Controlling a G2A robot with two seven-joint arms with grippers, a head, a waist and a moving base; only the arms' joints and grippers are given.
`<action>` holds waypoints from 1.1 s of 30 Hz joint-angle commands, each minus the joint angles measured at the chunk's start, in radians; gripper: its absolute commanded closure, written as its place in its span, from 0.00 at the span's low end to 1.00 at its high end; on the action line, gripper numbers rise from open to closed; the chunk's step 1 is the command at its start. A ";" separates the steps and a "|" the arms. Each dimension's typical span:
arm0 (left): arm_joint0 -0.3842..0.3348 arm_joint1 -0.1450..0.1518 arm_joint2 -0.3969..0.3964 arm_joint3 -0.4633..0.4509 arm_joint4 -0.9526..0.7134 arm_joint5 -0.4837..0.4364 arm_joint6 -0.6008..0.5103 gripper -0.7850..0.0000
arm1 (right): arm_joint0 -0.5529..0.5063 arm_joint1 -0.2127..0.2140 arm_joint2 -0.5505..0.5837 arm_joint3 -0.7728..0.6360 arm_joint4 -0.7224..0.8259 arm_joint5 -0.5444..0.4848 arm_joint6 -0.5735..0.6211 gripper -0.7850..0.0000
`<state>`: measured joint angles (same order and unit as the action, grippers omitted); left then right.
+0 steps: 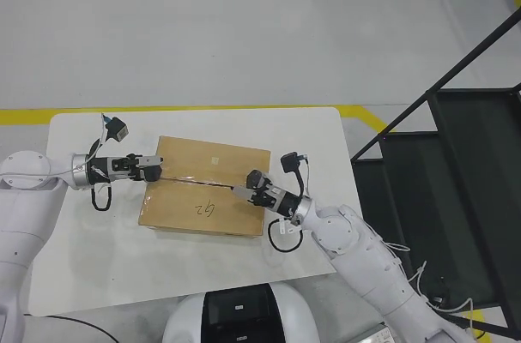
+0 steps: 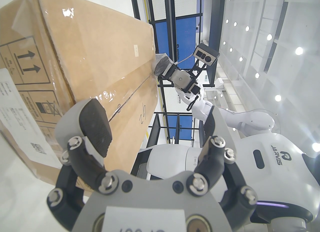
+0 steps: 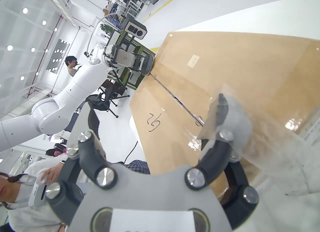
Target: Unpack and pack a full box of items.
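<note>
Lying between left fingers (image 2: 95,125) and right fingers (image 3: 222,110) — both pairs spread open, gripping nothing — box (image 1: 200,163) touches their tips.

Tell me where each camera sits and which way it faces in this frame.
Top view: above the arms, looking down at the cardboard box on the white table; both arms show.
Left wrist view: on the left wrist, looking along the box's taped seam; left gripper near, right gripper at the far end.
Right wrist view: on the right wrist, facing back along that seam; right gripper near.
Shared: both wrist views show the seam and the opposite gripper.
</note>
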<state>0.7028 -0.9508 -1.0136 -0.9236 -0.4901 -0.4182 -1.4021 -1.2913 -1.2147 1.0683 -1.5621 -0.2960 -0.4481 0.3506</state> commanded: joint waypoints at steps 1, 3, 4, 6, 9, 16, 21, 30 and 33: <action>0.000 0.000 0.000 0.000 0.000 0.000 0.000 0.00 | 0.015 -0.002 -0.008 0.001 0.000 0.011 0.017 0.00; 0.000 0.000 0.000 0.000 0.000 0.000 0.000 0.00 | 0.035 -0.006 -0.022 0.009 0.001 0.024 0.038 0.00; 0.000 0.000 0.000 0.000 0.000 0.000 0.000 0.00 | 0.046 -0.008 -0.031 0.016 0.005 0.030 0.048 0.00; 0.000 0.000 0.000 0.000 0.000 0.000 0.000 0.00 | 0.070 -0.013 -0.052 0.035 0.016 0.047 0.071 0.00; 0.000 0.000 0.000 0.000 0.000 0.000 0.000 0.00 | 0.102 -0.022 -0.077 0.062 0.032 0.055 0.084 0.00; 0.000 0.000 0.000 0.000 0.000 0.000 0.000 0.00 | 0.130 -0.031 -0.088 0.083 0.032 0.054 0.063 0.00; 0.000 0.000 0.000 0.000 0.000 0.000 0.000 0.00 | 0.108 -0.026 -0.065 0.045 -0.001 0.071 0.052 0.16; 0.000 0.000 0.000 0.000 0.000 0.000 0.000 0.00 | 0.064 -0.015 -0.027 -0.021 -0.044 0.129 0.063 1.00; 0.000 0.000 0.000 0.000 0.000 0.000 0.000 0.00 | 0.045 -0.011 -0.013 -0.048 -0.056 0.155 0.070 1.00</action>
<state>0.7028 -0.9508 -1.0136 -0.9236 -0.4901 -0.4182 -1.4021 -1.2409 -1.2270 1.0512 -1.6042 -0.3519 -0.2996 0.4183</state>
